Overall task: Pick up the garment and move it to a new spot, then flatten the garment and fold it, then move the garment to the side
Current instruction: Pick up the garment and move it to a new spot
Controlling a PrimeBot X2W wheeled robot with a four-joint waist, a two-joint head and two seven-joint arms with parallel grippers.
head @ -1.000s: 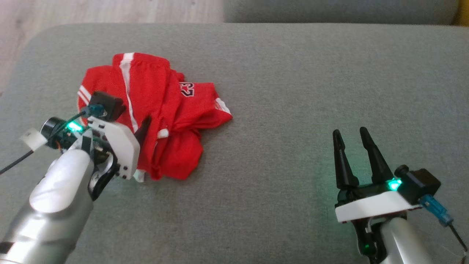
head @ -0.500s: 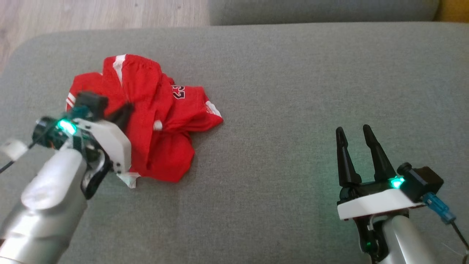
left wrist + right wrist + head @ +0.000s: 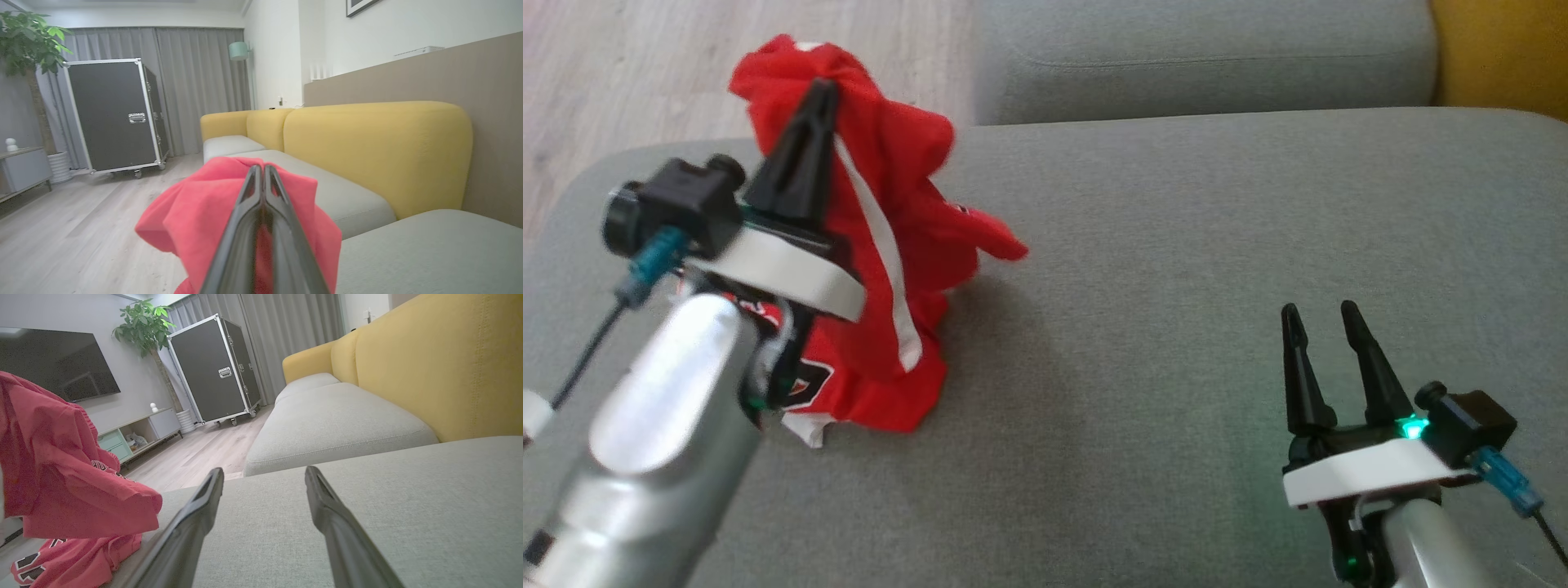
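The left gripper (image 3: 821,88) is pinching the red garment (image 3: 882,188) between its two dark fingers, which are pressed flat together with cloth bunched around the tips. In the left wrist view the left gripper (image 3: 260,168) is pointing out over the sofa, and the red garment (image 3: 196,212) is draping to both sides of it. The garment, a sports piece with white stripes and printed lettering, is hanging in a peaked heap at the far-left part of the grey seat cushion (image 3: 1176,286). Its top is being held above the cushion, while its lower folds are apparently resting on the fabric, as the right wrist view of the red garment (image 3: 61,477) suggests.

The right gripper (image 3: 1319,310) is waiting at the near right, well apart from the cloth, with its fingers spread and nothing between them. In its own wrist view the right gripper (image 3: 264,471) is hovering low over bare cushion.

The first step, the pick-up, is the one in hand. Next, the left arm is going to need enough height to clear the trailing hem. It should then carry the bundle rightward to open cushion and release it there. A one-point pinch is leaving the cloth crumpled, so the flattening will probably need both grippers.
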